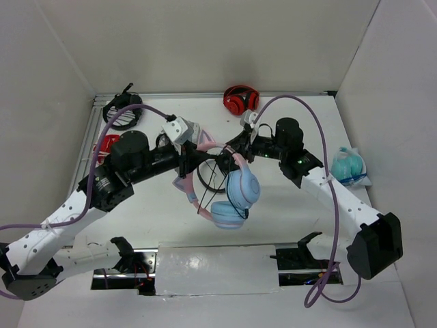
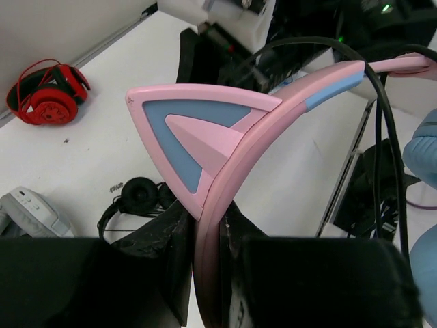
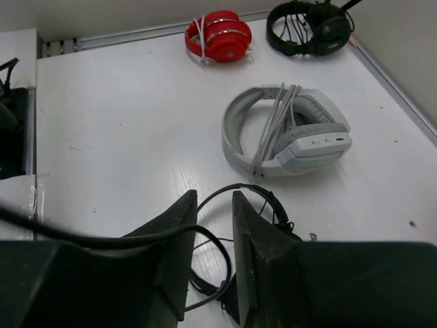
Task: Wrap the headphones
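The headphones hang above the middle of the table, with a pink headband, pink cat ears and light-blue ear cups. My left gripper is shut on the pink headband; in the left wrist view its black fingers press both sides of the band. The thin dark cable crosses the band. My right gripper is at the top of the band. In the right wrist view this gripper stands open, and the cable lies over its left finger and loops loosely through the gap.
Red headphones lie at the back of the table and a black pair at the back left. Grey-white headphones and a small black on-ear pair lie under the arms. A bag with a teal object sits at the right.
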